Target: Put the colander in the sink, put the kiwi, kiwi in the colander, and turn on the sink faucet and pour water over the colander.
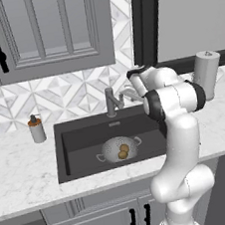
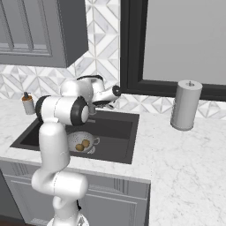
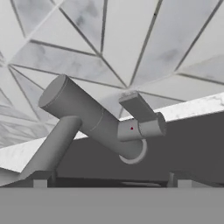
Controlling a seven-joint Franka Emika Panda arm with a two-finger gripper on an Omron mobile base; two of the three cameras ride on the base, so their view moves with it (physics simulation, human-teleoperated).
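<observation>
White marble counter [image 1: 22,171] is stretching across the lower half of the left base view, under a geometric tiled backsplash. One dark-grey rectangular sink [image 1: 82,133] is sitting mid-frame, holding one round, perforated metal colander [image 1: 112,152] at centre. Two brown oval kiwis [image 1: 123,151] are lying inside it, touching. One grey faucet [image 3: 94,118] is filling the middle of my hand view, its cylindrical post tilted and its flat lever at centre right. My claw [image 3: 111,180] is hovering before it, fingers spread wide, gripping nothing. One white soap bottle [image 1: 36,128] is standing left of the sink; one cylindrical towel roll [image 1: 206,74] upper right.
</observation>
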